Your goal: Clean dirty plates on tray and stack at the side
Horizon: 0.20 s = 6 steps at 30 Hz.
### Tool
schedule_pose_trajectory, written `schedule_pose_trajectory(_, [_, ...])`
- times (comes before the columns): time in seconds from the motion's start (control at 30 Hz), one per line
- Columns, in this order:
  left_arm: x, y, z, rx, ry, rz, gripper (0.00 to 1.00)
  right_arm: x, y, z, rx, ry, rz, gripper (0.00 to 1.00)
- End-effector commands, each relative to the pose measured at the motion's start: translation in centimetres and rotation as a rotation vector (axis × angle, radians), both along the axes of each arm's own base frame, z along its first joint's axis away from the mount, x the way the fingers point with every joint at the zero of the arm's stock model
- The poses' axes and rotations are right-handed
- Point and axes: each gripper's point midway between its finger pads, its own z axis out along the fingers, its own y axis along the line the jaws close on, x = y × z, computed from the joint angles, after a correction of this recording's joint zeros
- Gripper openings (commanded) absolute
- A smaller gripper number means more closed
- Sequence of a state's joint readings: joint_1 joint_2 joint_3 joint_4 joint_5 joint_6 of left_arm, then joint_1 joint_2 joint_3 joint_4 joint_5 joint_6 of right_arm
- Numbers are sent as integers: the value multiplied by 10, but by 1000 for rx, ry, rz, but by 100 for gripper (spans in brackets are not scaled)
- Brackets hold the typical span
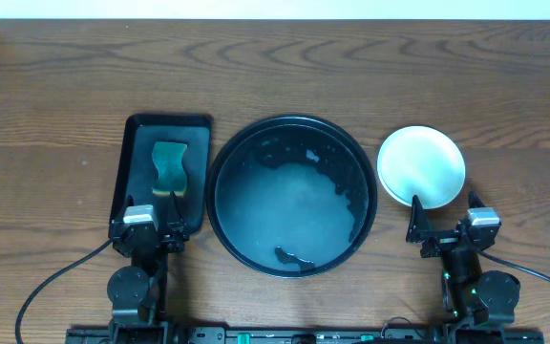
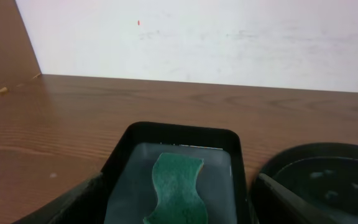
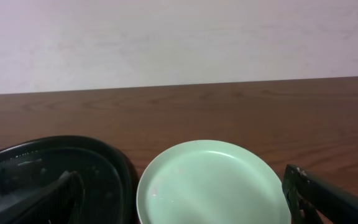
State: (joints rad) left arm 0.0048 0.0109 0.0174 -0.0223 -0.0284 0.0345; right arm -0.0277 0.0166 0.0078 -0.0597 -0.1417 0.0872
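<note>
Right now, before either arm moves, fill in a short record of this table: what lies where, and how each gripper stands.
Round tray: large glossy black round tray, centre, wet inside, no plate in it.
Plate: pale mint round plastic plate, right of the tray; any beneath it cannot be told.
Sponge tray: small black rectangular tray, left, holding green wavy sponge.
Left gripper: open, empty.
Right gripper: open, empty.

- no text, label, brand, number or sign can be read in any of the views.
</note>
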Motion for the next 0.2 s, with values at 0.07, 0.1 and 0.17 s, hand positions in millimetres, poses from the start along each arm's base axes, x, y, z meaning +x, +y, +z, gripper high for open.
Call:
schedule_pose_trajectory(0.07, [-2, 2, -17, 18, 57, 10, 75, -1, 3, 0, 9, -2, 13, 99])
schedule_pose_trajectory(0.1, [-2, 2, -17, 18, 58, 10, 75, -1, 3, 0, 9, -1, 13, 99])
schedule_pose_trajectory(0.17, [-1, 2, -17, 18, 57, 10, 75, -1, 3, 0, 9, -1, 13, 99])
